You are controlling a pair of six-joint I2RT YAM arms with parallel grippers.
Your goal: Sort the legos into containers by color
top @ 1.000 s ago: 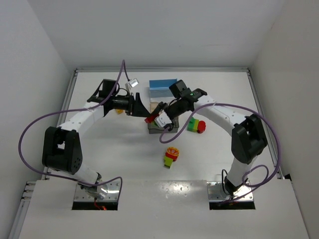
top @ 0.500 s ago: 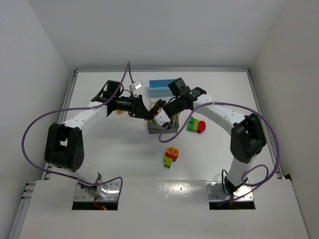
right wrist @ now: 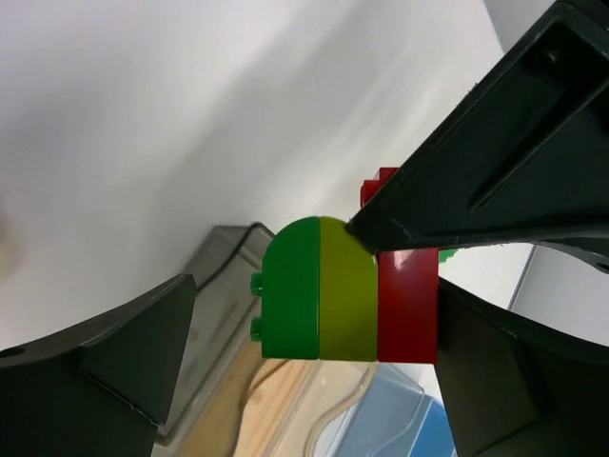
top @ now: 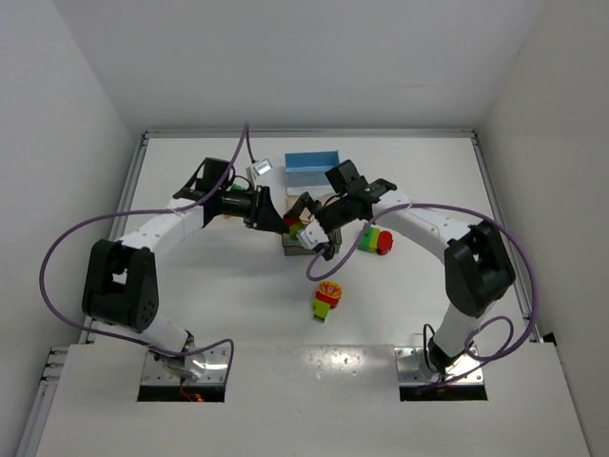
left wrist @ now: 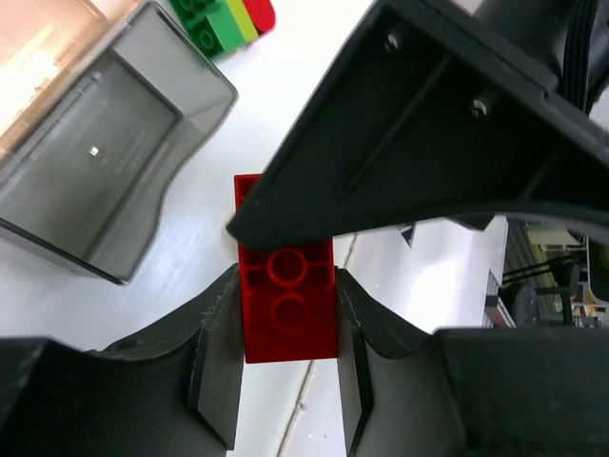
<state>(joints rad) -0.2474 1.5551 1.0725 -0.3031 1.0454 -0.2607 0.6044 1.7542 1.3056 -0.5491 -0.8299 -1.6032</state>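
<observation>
L gripper (left wrist: 285, 290) clamped on red brick (left wrist: 288, 324) at end of green-yellow-red clump (right wrist: 319, 290), held aloft near grey bin (left wrist: 181, 181). R gripper (right wrist: 314, 295) spread wide around it, gripping nothing. Risk: clump undivided, so release now = mixed colours in one bin.

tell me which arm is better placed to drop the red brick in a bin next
Left, most likely. The left gripper is shut on the red brick, with the grey bin close by. The right gripper stands open around the green and yellow pieces, gripping nothing.
</observation>
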